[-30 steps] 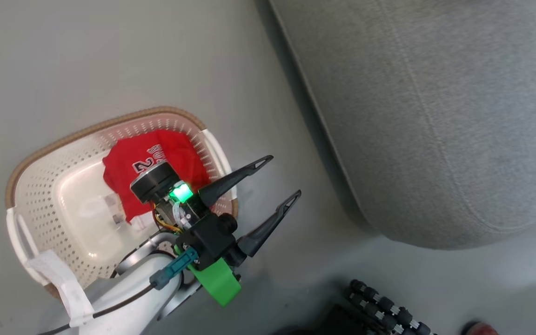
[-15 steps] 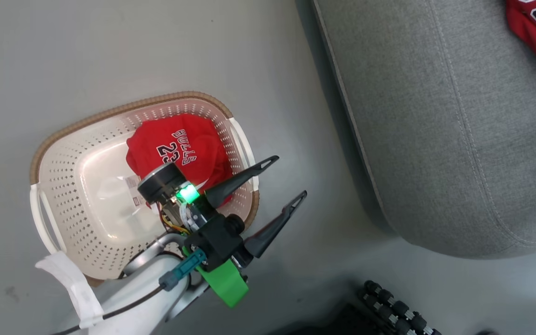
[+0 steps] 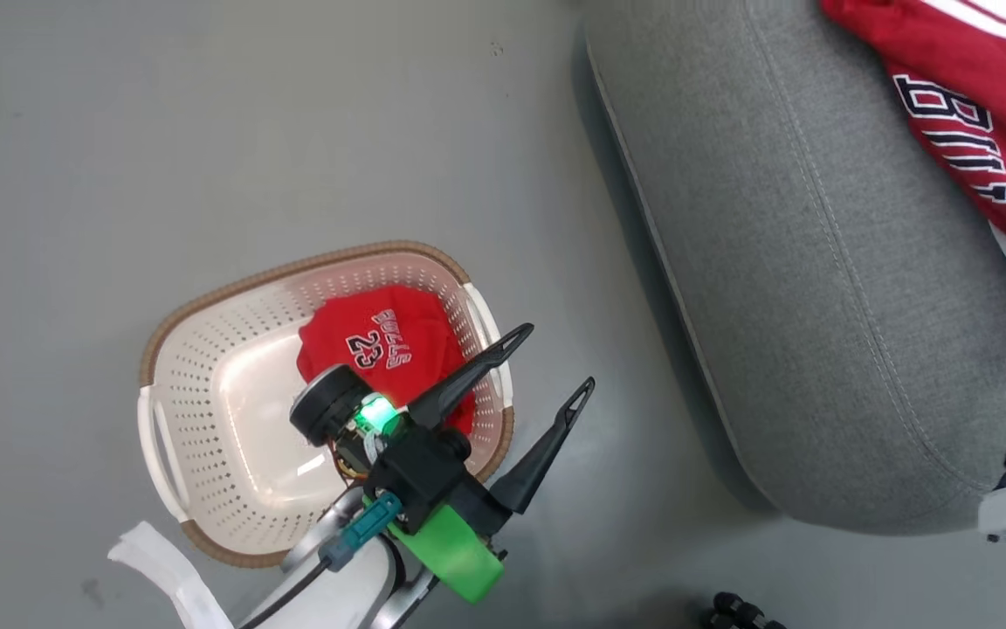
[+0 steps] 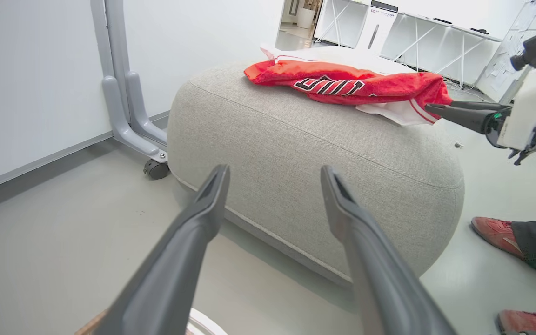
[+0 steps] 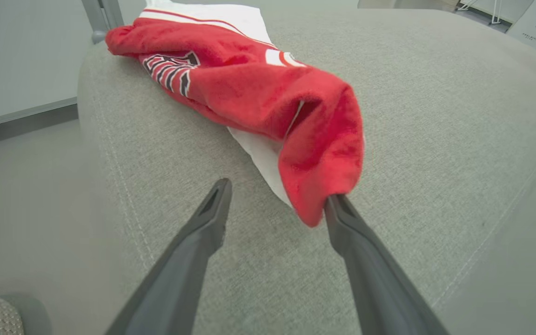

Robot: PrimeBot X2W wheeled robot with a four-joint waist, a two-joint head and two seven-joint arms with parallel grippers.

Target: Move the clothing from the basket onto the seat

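The cream basket (image 3: 206,419) stands on the floor with a red garment printed "23 BULLS" (image 3: 381,341) in its right end. My left gripper (image 3: 557,357) hangs open and empty over the basket's right rim, and in its own view its fingers (image 4: 275,172) point at the grey seat (image 4: 296,153). A second red garment with dark lettering (image 3: 966,114) lies on the seat (image 3: 800,306). My right gripper (image 5: 279,193) is open just above the cushion. The garment's hanging end (image 5: 324,186) touches the right finger's tip.
Grey floor surrounds the basket and the seat. A grey wheeled stand leg (image 4: 128,116) stands by the wall left of the seat. A person's red shoes (image 4: 496,235) are on the floor at the seat's right. A black ribbed part (image 3: 739,607) shows at the bottom edge.
The head camera has swung, bringing the lettered garment on the seat and my right gripper into view. The right gripper has opened off that garment. My left gripper stays open by the basket.
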